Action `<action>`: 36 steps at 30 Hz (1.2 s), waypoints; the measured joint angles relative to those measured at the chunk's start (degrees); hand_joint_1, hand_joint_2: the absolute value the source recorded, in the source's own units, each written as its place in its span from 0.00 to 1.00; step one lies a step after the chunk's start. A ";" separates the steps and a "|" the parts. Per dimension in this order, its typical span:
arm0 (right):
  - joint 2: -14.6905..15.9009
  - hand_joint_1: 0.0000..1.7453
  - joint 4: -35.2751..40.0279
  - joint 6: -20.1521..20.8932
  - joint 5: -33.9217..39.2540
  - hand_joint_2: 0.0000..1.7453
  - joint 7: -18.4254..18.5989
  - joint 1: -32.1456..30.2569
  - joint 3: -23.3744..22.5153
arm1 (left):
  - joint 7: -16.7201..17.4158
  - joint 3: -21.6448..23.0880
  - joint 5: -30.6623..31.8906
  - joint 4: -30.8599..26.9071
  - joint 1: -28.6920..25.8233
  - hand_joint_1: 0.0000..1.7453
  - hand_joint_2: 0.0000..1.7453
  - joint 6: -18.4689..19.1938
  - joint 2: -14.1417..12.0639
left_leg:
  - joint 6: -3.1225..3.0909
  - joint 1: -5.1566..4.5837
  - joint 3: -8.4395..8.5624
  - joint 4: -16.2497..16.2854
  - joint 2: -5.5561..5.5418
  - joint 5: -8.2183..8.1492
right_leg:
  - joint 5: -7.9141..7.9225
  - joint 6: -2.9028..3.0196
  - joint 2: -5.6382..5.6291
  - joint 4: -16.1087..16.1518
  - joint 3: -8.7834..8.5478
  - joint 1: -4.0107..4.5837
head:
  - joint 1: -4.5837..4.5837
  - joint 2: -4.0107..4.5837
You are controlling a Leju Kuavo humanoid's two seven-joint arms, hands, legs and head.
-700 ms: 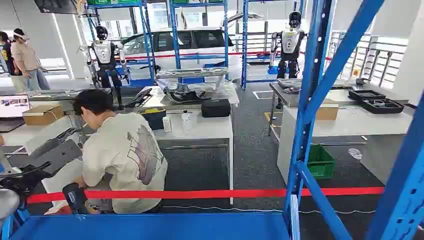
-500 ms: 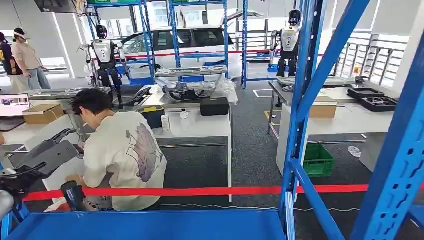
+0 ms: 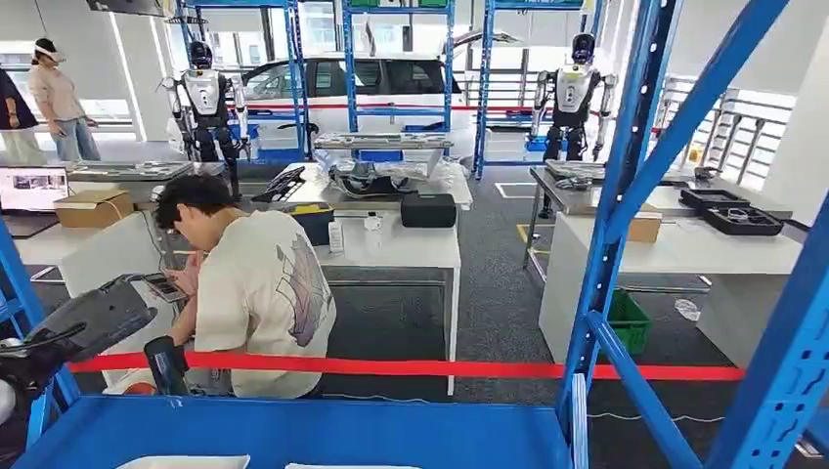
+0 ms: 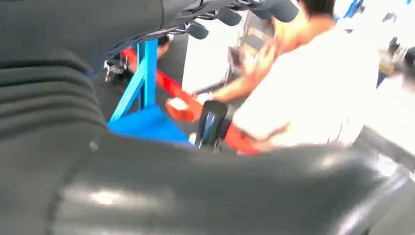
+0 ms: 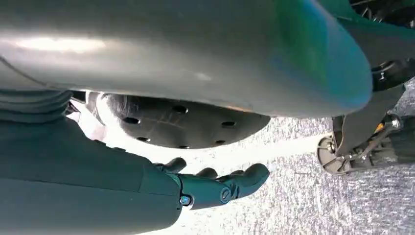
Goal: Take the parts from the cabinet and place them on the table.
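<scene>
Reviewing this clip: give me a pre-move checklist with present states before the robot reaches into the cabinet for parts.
1. Left hand free: it rises at the shelf's left end, dark fingers spread, nothing seen in it; ok.
2. Right hand free: fingers extended, empty; ok.
3. Parts located: pale items lie on the blue shelf; identity cannot tell.
4. Person clear of the reach: crouched just behind the red tape, close to the left hand; not ok.
5. Target table identified: cannot tell.
</scene>
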State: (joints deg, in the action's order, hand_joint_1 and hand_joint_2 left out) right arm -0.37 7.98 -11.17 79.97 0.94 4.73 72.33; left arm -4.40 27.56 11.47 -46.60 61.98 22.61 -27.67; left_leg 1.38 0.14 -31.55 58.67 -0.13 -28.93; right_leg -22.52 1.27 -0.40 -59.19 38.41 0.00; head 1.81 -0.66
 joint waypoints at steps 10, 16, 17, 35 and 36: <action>0.02 0.00 0.00 0.00 -0.24 0.00 0.04 0.11 0.55 | -2.18 0.28 -10.51 6.40 0.32 0.00 1.00 12.06 -2.10 | -0.08 -0.06 -0.11 0.03 -0.03 0.02 | 0.12 -0.30 0.01 0.20 0.02 -0.03 | -0.02 0.00; 0.00 0.00 0.00 0.00 -0.26 0.00 0.24 0.22 0.96 | 0.31 0.50 -15.10 11.80 1.18 0.00 1.00 16.60 -1.94 | -0.07 -0.05 -0.11 0.01 0.03 0.01 | 0.10 -0.37 -0.01 0.19 0.09 -0.01 | -0.02 0.00; 0.02 0.00 0.00 0.00 -0.26 0.00 0.41 0.24 1.00 | 0.70 0.85 -15.21 12.45 1.23 0.00 1.00 16.71 -1.88 | -0.05 -0.05 -0.11 0.00 0.03 0.02 | 0.10 -0.37 0.00 0.18 0.10 0.01 | 0.00 0.00; 0.11 0.00 0.00 0.00 -0.94 0.00 0.66 0.24 2.38 | 1.21 2.93 -25.42 17.46 0.11 0.00 1.00 25.57 -3.23 | 0.03 0.05 -0.14 -0.02 0.02 0.07 | 0.09 -0.35 0.00 0.07 0.16 0.06 | -0.02 0.00; 0.11 0.00 0.00 0.00 -0.96 0.00 0.66 0.24 2.43 | 1.21 2.93 -25.48 17.55 0.05 0.00 1.00 25.59 -3.41 | 0.04 0.05 -0.15 -0.02 0.01 0.07 | 0.09 -0.35 0.00 0.07 0.16 0.06 | 0.00 0.00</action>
State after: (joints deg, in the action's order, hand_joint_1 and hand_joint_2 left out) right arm -0.26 7.98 -11.17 79.01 1.60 4.97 74.75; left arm -3.19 30.49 -14.01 -29.05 62.03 48.19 -31.08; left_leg 1.42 0.18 -31.70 58.65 -0.12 -28.85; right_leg -22.43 0.91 -0.39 -59.12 38.57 0.06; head 1.81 -0.66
